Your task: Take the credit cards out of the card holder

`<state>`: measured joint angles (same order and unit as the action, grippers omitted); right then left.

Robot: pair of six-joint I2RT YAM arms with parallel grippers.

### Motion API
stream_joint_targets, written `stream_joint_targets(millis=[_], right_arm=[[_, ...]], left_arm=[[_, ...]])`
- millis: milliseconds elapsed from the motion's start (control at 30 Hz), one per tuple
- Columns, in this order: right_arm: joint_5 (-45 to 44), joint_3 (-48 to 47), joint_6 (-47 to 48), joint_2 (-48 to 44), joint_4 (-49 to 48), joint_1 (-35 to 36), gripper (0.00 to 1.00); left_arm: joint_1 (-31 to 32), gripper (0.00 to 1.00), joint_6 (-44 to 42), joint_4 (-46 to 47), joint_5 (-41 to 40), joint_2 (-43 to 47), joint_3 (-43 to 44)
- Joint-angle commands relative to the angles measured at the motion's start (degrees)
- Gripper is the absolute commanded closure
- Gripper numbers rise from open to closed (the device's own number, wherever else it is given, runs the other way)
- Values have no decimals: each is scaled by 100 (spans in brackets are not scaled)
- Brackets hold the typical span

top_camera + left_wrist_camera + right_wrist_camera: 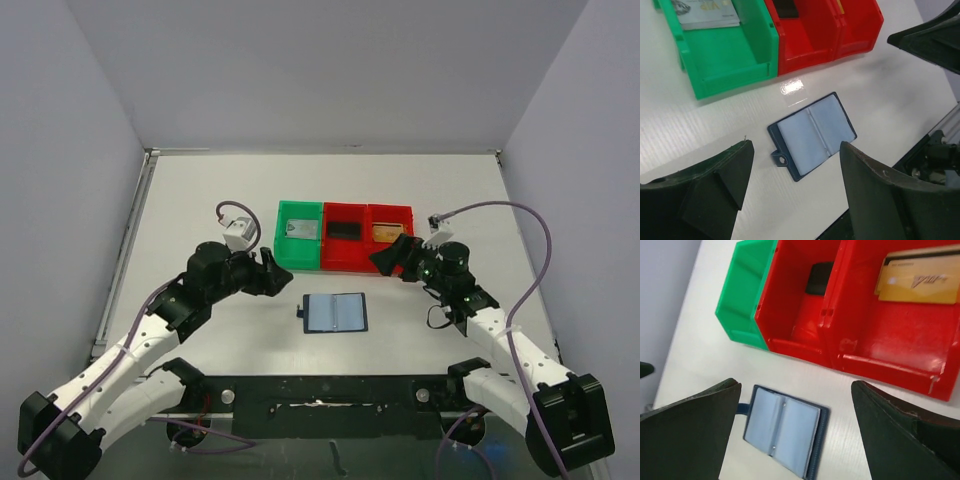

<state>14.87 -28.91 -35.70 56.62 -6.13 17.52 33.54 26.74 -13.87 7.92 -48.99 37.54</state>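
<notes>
Credit cards (917, 282) lie in trays (345, 263) beyond the open card holder (335, 313), the black one partly hidden by a wall; left gripper (277, 272) and right gripper (386, 254) flank it, spread wide, empty.

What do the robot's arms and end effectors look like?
The left arm and right arm have white lower links, black upper joints and looping lilac cables. The left end effector and right end effector are black, with two broad wedge-shaped fingers.
</notes>
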Motion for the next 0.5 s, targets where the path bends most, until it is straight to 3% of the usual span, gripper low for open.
stream_joint_targets(millis=[0, 100, 200, 467], right_arm=[[588, 754, -1357, -466, -1361, -30, 2], [533, 1092, -1753, -492, -1238, -23, 2], [781, 1155, -1571, -378, -793, -12, 3], [1262, 745, -1433, 28, -164, 312, 0]], left_arm=[[-36, 35, 788, 1136, 628, -27, -378], [-26, 38, 1115, 1461, 974, -244, -507], [52, 39, 1315, 1521, 1216, -569, -452], [1303, 40, 1520, 1224, -28, -1463, 60]])
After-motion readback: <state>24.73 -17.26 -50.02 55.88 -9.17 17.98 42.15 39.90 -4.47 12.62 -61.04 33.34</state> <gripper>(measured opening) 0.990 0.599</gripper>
